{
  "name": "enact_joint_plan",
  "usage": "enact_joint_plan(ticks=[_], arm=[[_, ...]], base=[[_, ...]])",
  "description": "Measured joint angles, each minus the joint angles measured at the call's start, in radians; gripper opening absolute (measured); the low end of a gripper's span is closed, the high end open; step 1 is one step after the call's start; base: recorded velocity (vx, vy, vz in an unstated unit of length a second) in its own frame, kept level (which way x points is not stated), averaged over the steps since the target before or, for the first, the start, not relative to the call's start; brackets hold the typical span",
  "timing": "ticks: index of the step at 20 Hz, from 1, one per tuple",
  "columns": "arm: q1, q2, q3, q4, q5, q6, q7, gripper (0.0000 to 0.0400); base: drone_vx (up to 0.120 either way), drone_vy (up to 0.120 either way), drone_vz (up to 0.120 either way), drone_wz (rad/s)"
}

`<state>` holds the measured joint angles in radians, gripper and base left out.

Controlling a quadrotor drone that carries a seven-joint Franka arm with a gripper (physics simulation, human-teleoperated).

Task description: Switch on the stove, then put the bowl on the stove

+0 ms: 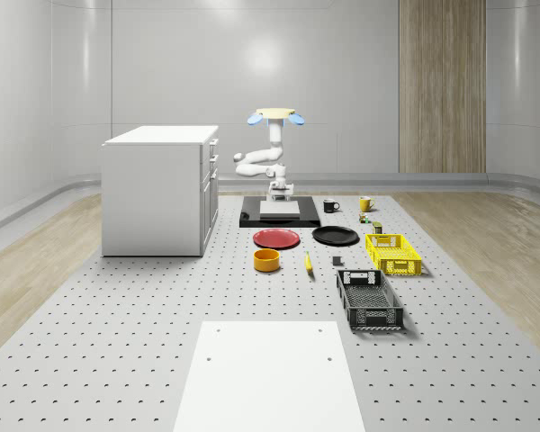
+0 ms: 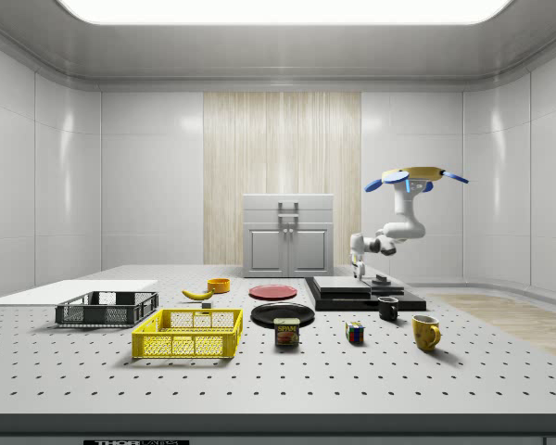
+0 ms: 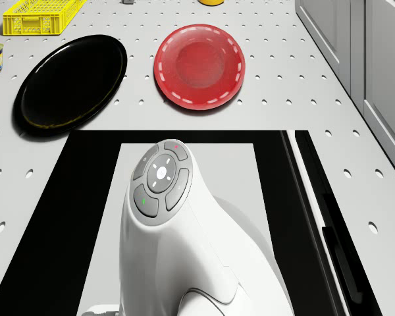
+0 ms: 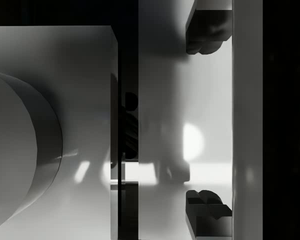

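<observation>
Orange bowl [image 1: 266, 260] empty beside red plate [image 1: 276, 238]; end effector [image 1: 281, 190] spread wide over stove [image 1: 279, 213], drone [image 1: 276, 115] above.

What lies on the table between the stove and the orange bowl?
The red plate lies between the stove and the bowl, as the whole-scene view shows.

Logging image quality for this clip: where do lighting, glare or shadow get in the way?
Wrist view: strong contrast, a bright glare patch on the pale stove top, deep black beside it. Drone view: even light, soft reflections on the glossy black plate. Side view: ceiling panel blown out white. Whole-scene view: soft wall sheen, faint shadows.
</observation>
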<state>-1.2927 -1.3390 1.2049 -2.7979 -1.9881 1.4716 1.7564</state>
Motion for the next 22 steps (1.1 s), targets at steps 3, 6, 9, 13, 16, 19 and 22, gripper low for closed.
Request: enact_joint_plan(ticks=[3,6,9,13,16,19,22], arm=[[-0.002,-0.005,0.001,0.0,0.002,0.004,0.002,0.04],[-0.004,-0.009,0.002,0.001,0.005,0.008,0.003,0.04],[-0.006,-0.013,0.003,0.001,0.007,0.012,0.005,0.04],[-0.008,-0.019,0.004,0.001,0.009,0.018,0.007,0.04],[-0.01,-0.023,0.005,0.002,0.011,0.021,0.008,0.04],[-0.011,-0.027,0.005,0.002,0.013,0.025,0.009,0.04],[-0.013,-0.031,0.006,0.002,0.015,0.028,0.011,0.04]], base=[[0.12,0.0,0.0,0.0],[0.12,0.0,0.0,0.0],[0.12,0.0,0.0,0.0],[0.12,0.0,0.0,0.0],[0.12,0.0,0.0,0.0],[0.12,0.0,0.0,0.0],[0.12,0.0,0.0,0.0]])
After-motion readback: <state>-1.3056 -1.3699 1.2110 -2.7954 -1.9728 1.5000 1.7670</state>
